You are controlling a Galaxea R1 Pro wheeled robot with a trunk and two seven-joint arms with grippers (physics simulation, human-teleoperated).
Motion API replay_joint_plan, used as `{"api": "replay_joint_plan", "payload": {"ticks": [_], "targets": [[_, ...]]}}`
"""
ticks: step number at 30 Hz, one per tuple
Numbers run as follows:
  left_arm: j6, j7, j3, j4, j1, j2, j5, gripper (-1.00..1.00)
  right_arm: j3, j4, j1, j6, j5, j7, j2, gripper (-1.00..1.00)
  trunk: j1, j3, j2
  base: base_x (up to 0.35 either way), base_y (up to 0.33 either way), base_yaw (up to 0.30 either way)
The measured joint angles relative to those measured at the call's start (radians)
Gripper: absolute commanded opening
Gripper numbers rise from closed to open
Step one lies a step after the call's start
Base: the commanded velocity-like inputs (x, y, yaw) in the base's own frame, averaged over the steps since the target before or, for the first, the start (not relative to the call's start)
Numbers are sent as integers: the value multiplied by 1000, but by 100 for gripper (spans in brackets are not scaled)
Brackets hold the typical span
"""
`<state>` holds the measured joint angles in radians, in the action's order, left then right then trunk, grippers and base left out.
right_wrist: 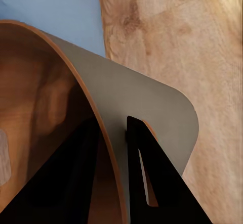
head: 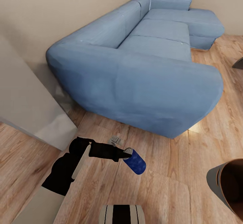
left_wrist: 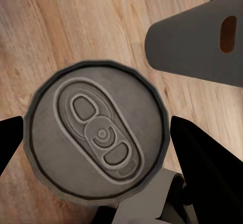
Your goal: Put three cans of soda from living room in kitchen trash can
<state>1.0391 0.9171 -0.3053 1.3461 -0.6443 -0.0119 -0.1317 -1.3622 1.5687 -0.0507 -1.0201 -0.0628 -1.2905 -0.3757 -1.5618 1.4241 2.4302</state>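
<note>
A blue can of soda (head: 135, 162) hangs tilted above the wood floor, and my left gripper (head: 127, 153) is shut on it. In the left wrist view its silver top (left_wrist: 98, 133) faces the camera between the two dark fingers (left_wrist: 207, 158). The tash can (head: 225, 183), grey outside and brown inside, sits at the lower right edge of the head view. It also appears past the can in the left wrist view as a grey wall with a slot handle (left_wrist: 202, 44). My right gripper (right_wrist: 114, 183) is shut on the tash can's rim (right_wrist: 147, 107), one finger inside and one outside.
A large blue sofa (head: 152, 65) fills the space ahead, its near arm close to the held can. A pale wall corner (head: 30, 112) stands at the left. A dark object (head: 239, 63) pokes in at the right edge. Light wood floor (head: 168, 190) lies in front.
</note>
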Motion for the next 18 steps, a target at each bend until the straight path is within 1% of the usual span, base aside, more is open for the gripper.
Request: {"api": "replay_joint_plan", "payload": {"ticks": [8,18], "targets": [[-3,-1,-1,3,0,0,1,-100,-3,0,0,-3,-4,-1,-2,-100,0,-1,0,0,0,16],[-8,0,-3,8,0,-3,2,-100,-6,0,0,-2,-3,-1,-4,-100,0,-14,0,0,0,134]]}}
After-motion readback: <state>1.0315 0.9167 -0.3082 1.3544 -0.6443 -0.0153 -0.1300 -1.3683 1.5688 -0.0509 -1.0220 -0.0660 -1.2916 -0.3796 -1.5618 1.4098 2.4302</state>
